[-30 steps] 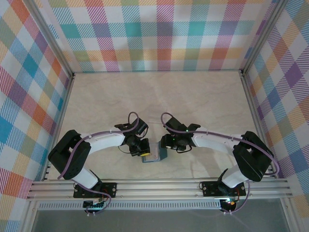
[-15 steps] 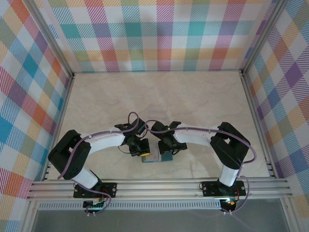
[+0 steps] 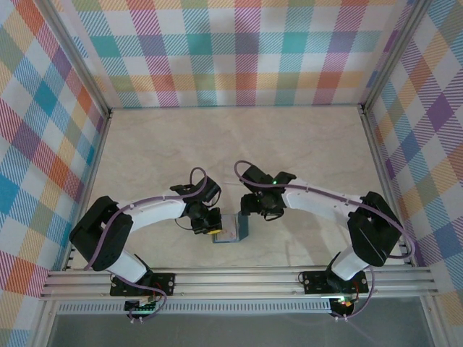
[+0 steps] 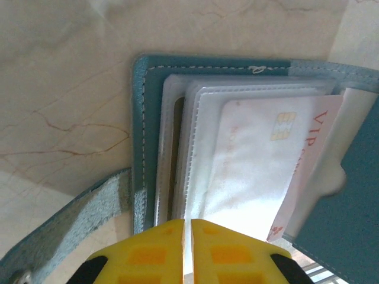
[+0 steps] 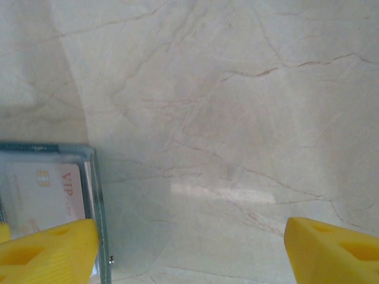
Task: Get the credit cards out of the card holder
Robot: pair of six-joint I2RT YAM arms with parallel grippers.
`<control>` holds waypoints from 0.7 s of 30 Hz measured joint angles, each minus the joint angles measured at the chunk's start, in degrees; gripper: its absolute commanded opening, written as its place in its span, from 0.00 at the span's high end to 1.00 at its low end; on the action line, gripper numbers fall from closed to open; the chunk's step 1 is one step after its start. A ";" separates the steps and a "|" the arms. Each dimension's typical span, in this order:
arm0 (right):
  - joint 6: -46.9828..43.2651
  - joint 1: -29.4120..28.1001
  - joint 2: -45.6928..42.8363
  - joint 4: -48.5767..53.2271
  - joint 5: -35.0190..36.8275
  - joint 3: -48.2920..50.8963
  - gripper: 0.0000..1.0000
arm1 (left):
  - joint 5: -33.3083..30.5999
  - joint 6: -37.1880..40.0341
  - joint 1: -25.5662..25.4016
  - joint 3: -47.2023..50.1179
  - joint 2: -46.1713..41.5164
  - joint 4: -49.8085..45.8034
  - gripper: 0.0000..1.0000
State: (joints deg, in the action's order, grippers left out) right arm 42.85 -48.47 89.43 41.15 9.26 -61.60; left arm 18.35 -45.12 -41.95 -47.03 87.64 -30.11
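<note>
The teal card holder (image 4: 141, 118) lies open on the table, its clear sleeves fanned out. A whitish-pink credit card (image 4: 260, 160) with a gold chip and red "VIP" lettering sits in the top sleeve. My left gripper (image 4: 188, 239) is shut on the near edge of the holder's sleeves. From above, the left gripper (image 3: 211, 230) sits at the left side of the card holder (image 3: 234, 230). My right gripper (image 3: 252, 210) hovers just beyond it, open. In the right wrist view the right gripper (image 5: 189, 254) spans bare table, with the card holder (image 5: 95, 177) and the card (image 5: 41, 189) at its left finger.
The holder's teal strap (image 4: 77, 219) trails to the left on the marble table (image 3: 239, 152). A teal flap (image 4: 346, 219) rises on the right side. Checked walls close in the back and both sides; a metal rail (image 3: 239, 278) runs along the near edge.
My right gripper reached down to the holder half a second ago and has since drawn back toward the far side, open. The left gripper has kept its hold and place.
</note>
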 measured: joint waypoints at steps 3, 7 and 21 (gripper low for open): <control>-0.50 2.36 0.11 -0.26 -1.46 -1.27 0.20 | 0.00 0.00 -0.31 -1.22 -0.68 -0.90 0.88; -2.01 6.08 0.59 -1.20 -4.26 -3.67 0.22 | 0.11 -0.04 -1.36 -3.28 -1.03 -1.36 0.87; -11.21 20.52 18.82 -2.69 -11.52 -26.43 0.50 | 1.75 -1.66 -7.21 -10.14 7.28 0.57 0.88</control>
State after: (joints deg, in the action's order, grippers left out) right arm 31.64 -27.94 108.25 38.46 -2.26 -88.03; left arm 20.10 -46.78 -49.17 -57.17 94.91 -29.54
